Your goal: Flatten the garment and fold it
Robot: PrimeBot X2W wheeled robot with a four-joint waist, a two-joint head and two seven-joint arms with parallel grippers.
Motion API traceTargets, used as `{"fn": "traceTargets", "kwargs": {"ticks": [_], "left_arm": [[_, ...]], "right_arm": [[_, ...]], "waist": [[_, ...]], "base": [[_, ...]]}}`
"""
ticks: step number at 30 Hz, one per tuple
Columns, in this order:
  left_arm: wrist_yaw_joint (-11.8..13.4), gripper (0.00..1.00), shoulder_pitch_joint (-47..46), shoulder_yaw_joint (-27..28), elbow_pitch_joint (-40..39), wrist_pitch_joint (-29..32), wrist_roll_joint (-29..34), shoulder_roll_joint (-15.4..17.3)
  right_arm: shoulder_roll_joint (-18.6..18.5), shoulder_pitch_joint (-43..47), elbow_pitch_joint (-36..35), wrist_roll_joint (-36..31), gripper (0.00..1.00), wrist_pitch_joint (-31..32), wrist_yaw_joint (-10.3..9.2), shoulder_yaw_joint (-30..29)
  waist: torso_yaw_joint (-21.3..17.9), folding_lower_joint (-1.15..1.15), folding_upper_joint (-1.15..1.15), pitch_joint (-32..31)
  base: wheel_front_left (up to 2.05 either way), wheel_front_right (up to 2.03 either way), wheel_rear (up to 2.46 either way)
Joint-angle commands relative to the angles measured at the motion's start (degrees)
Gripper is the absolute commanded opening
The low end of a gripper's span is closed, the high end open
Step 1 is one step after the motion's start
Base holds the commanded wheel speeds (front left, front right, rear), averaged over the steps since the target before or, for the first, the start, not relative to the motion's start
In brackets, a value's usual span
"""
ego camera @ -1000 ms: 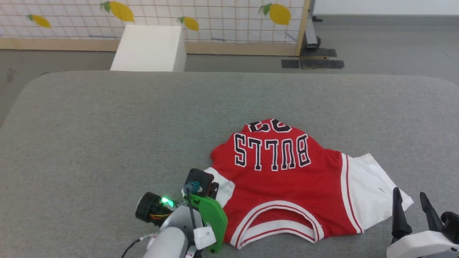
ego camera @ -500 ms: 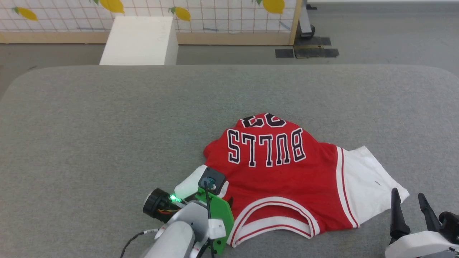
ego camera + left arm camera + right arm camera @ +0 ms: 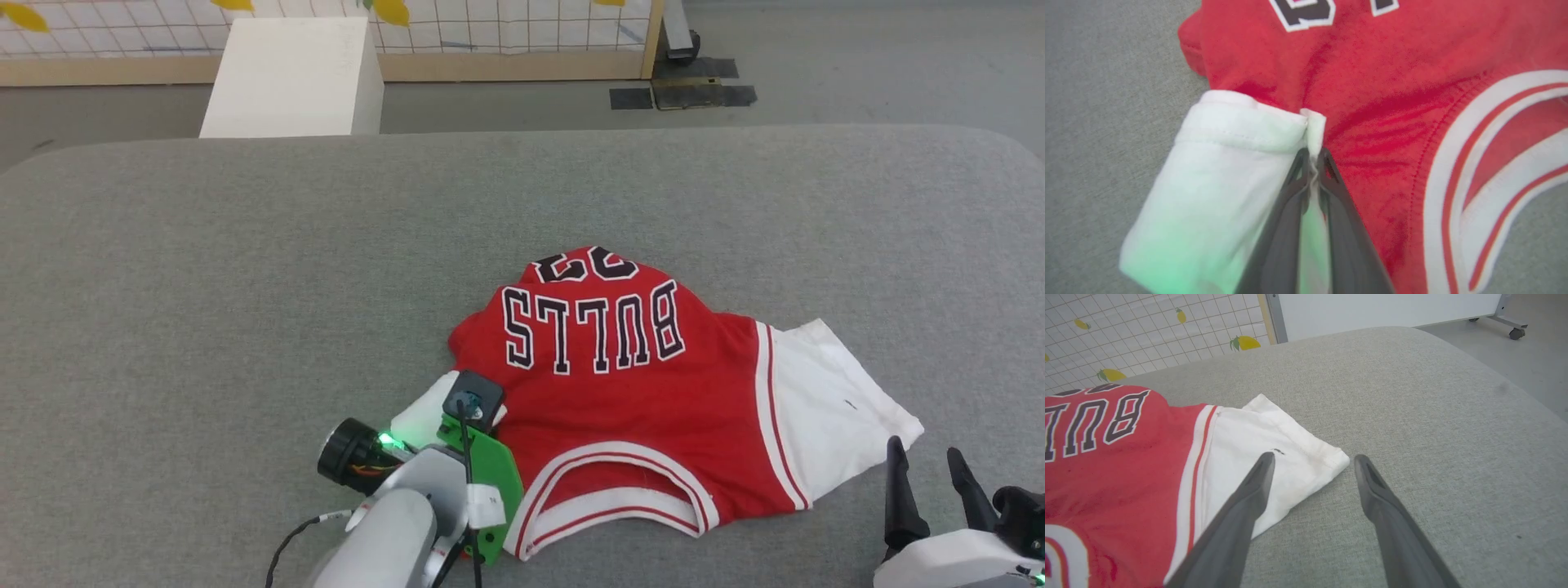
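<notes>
Taking hold of the white sleeve (image 3: 1220,183) at lower centre, left gripper (image 3: 1312,159) clamped on it, right gripper (image 3: 1310,465) fingers apart, red garment (image 3: 629,400) rumpled.

Robot lab or test room, not a home. Big grey fabric-covered desk with rounded corners (image 3: 245,269) takes most of the head view and stands on a bare smooth grey floor (image 3: 882,65). Behind it is a wood-framed partition screen of white grid-pattern sheet printed with yellow lemons (image 3: 506,33); it ends at a wooden post and the floor goes on past it. Plain white rectangular block (image 3: 286,77) just beyond the desk's far edge. Flat black patches (image 3: 682,96) on the floor at the screen's foot. Right wrist view: flat white panel (image 3: 1384,308) on a metal stand with a small caster wheel (image 3: 1515,333).
</notes>
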Motion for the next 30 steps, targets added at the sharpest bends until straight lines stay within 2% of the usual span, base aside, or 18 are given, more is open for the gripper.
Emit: {"fn": "traceTargets", "kwargs": {"ticks": [1,10,16,20,26,27,28,29,30], "left_arm": [[0.25,0.00,-0.41,0.17,-0.03,-0.90,-0.50,0.22],[2.91,0.00,2.67,4.56,-8.11,-8.47,-4.63,0.47],[5.54,0.00,7.26,12.22,-13.98,-13.09,-11.55,0.82],[7.18,0.00,10.46,17.74,-12.67,-15.28,-16.93,0.57],[8.63,0.00,11.74,22.94,-4.66,-19.93,-20.64,0.63],[8.94,0.20,11.63,23.72,-2.66,-20.37,-21.38,0.51],[9.18,0.84,11.43,24.26,-1.12,-20.80,-21.80,0.47],[9.58,1.00,11.07,24.84,0.71,-21.52,-22.01,0.53],[9.75,1.00,10.77,25.02,2.11,-21.99,-21.94,0.69]], "right_arm": [[0.02,-0.80,0.31,-0.42,1.00,-0.47,-0.09,-0.12],[0.02,-0.13,0.90,-0.54,1.00,-0.25,-0.09,-0.40],[0.02,0.33,0.32,-0.76,1.00,0.13,-0.09,-0.59],[0.02,0.12,0.07,-0.78,1.00,0.66,-0.09,0.11],[0.02,0.15,-0.37,-0.95,1.00,1.29,-0.09,1.65],[0.02,0.19,-0.43,-0.95,1.00,1.40,-0.09,1.98],[0.02,0.24,-0.49,-0.97,1.00,1.49,-0.09,2.27],[0.02,0.31,-0.59,-1.00,1.00,1.61,-0.09,2.63],[0.02,0.36,-0.68,-1.00,1.00,1.70,-0.09,2.97]], "waist": [[0.58,0.00,0.00,-0.58],[3.26,0.00,0.00,-3.28],[5.24,0.00,0.00,-3.78],[5.90,0.00,0.00,-3.55],[6.26,0.00,0.00,-2.94],[6.27,0.00,0.00,-2.91],[6.29,0.00,0.00,-2.90],[6.29,0.00,0.00,-2.91],[6.28,0.00,0.00,-2.97]], "base": [[0.00,0.00,0.00],[0.00,0.00,0.00],[0.00,0.00,0.00],[0.00,0.00,0.00],[0.00,0.00,0.00],[0.00,0.00,0.00],[0.00,0.00,0.00],[0.00,0.00,0.00],[0.00,0.00,0.00]]}}
